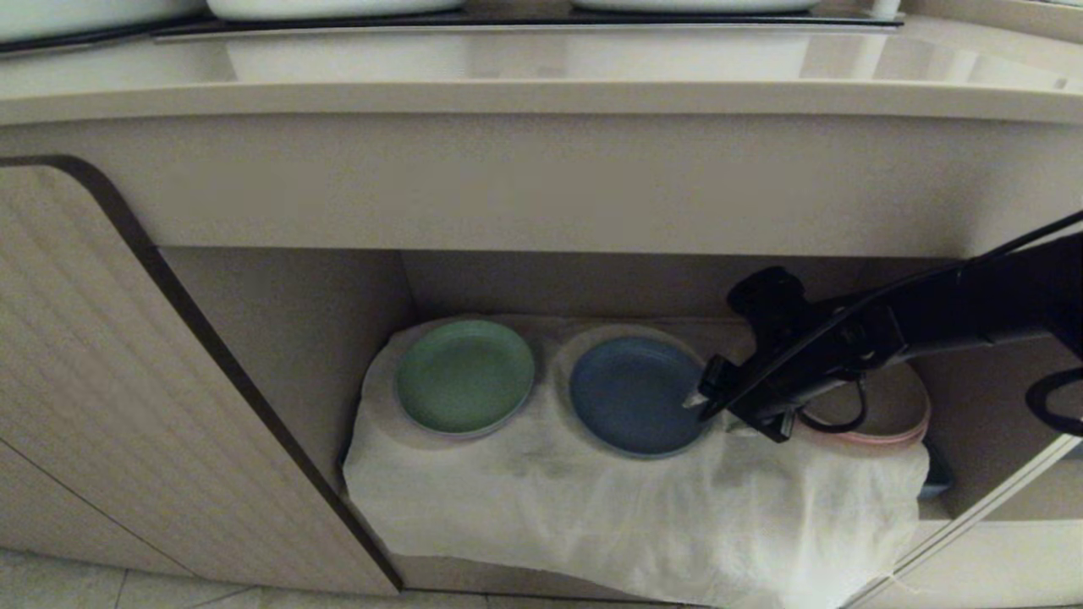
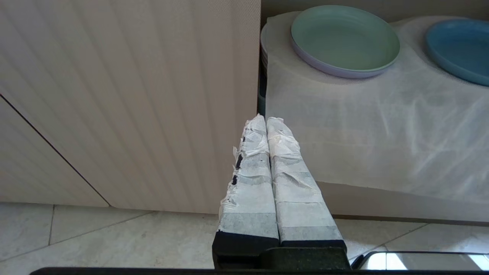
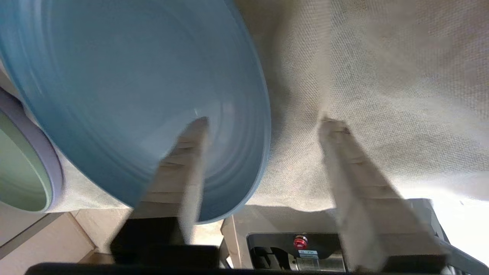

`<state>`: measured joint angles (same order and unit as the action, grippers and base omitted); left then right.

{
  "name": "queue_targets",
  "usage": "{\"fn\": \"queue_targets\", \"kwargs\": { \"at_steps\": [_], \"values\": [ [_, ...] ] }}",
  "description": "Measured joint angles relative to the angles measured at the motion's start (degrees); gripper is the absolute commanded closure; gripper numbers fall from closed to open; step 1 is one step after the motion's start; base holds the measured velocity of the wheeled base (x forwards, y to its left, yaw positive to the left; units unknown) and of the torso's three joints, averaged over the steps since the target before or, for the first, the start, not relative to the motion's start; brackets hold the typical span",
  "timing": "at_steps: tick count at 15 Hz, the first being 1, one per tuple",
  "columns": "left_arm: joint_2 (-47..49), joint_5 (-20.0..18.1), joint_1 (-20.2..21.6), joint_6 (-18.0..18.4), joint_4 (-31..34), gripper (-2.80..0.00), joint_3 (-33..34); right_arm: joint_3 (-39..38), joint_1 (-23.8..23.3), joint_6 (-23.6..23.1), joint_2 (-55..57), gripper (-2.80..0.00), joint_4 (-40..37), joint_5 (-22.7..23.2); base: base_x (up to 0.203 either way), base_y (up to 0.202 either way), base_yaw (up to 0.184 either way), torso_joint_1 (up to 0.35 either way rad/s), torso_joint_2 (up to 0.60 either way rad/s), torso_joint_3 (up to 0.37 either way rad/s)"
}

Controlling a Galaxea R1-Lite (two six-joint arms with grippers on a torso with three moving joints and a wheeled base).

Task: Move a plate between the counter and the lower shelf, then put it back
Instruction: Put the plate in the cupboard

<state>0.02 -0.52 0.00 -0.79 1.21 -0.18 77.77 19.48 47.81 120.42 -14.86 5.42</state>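
The light-blue plate lies flat on the white cloth in the lower shelf. My right gripper is open at the plate's right rim. One finger lies over the plate's inside and the other finger over the cloth beside it, with the rim between them. The counter runs above the recess. My left gripper is shut on nothing, low in front of the ribbed cabinet door, outside the head view.
A green plate rests on the cloth left of the blue one. A beige pink-edged plate sits to the right, partly behind my right arm. An open ribbed door stands at the left, with tiled floor below.
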Motion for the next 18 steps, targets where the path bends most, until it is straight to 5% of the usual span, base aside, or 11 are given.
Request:
{"fn": "queue_targets", "kwargs": {
  "at_steps": [18],
  "values": [
    [0.0, 0.0, 0.0, 0.0, 0.0, 0.0, 0.0, -10.7, 0.0, -9.0, -10.7, -2.8, -3.0, 0.0, 0.0, 0.0, 0.0, 0.0, 0.0, 0.0]
  ]
}}
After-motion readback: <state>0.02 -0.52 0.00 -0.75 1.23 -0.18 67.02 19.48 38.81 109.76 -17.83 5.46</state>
